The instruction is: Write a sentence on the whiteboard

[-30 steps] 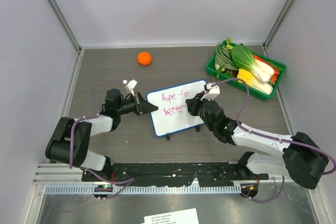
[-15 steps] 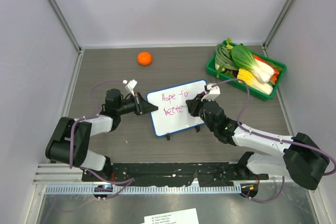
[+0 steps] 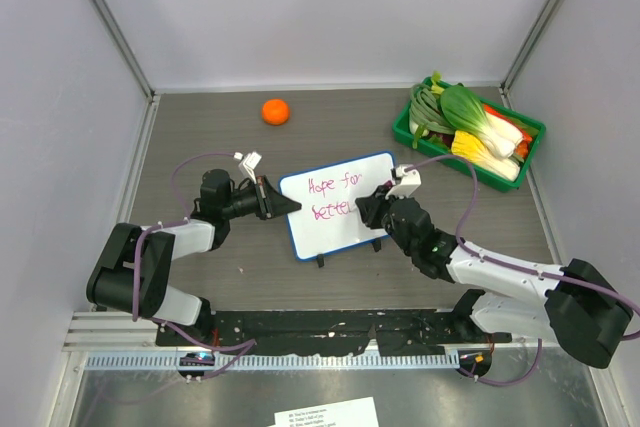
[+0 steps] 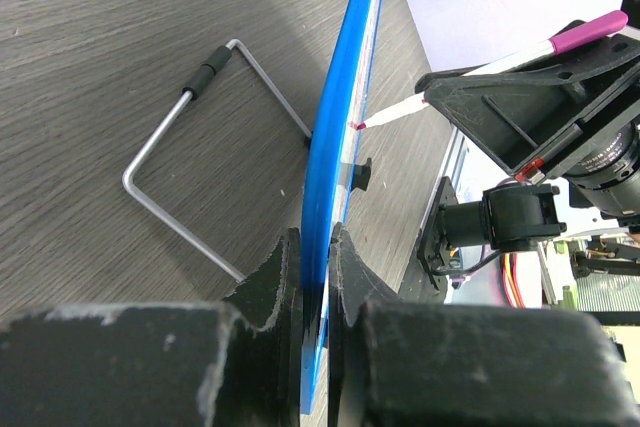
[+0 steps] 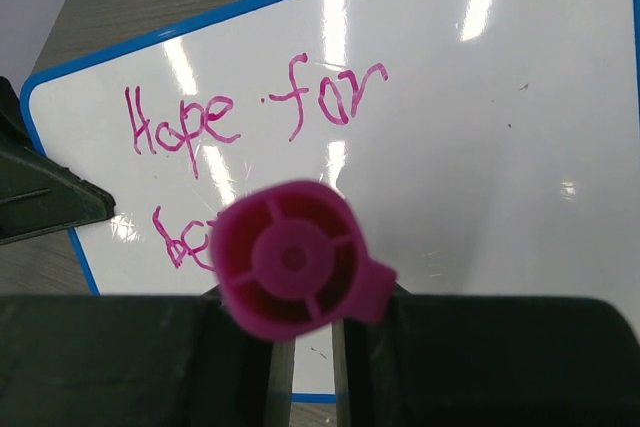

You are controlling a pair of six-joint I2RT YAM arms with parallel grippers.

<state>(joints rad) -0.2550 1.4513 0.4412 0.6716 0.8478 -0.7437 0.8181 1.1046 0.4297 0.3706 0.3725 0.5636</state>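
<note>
The whiteboard point(image 3: 342, 233) stands tilted at mid-table on small black feet, its blue frame seen edge-on in the left wrist view point(image 4: 345, 137). My left gripper point(image 3: 288, 206) point(image 4: 314, 247) is shut on the board's left edge. The sentence point(image 3: 333, 186) point(image 5: 250, 117) is in pink: "Hope for" above, the start of "better" below. My right gripper point(image 3: 369, 210) point(image 5: 305, 352) is shut on a pink marker point(image 5: 293, 259) point(image 4: 480, 65). The marker's tip rests on the board face at the end of the second line, and its pink end hides the last letters in the right wrist view.
An orange point(image 3: 275, 111) lies at the back, left of centre. A green basket point(image 3: 403, 131) of vegetables sits at the back right. The board's wire stand point(image 4: 170, 147) lies on the table behind it. Grey walls enclose the table on three sides.
My right gripper and the marker have shifted slightly to the right along the second line. The left gripper and the board have stayed still.
</note>
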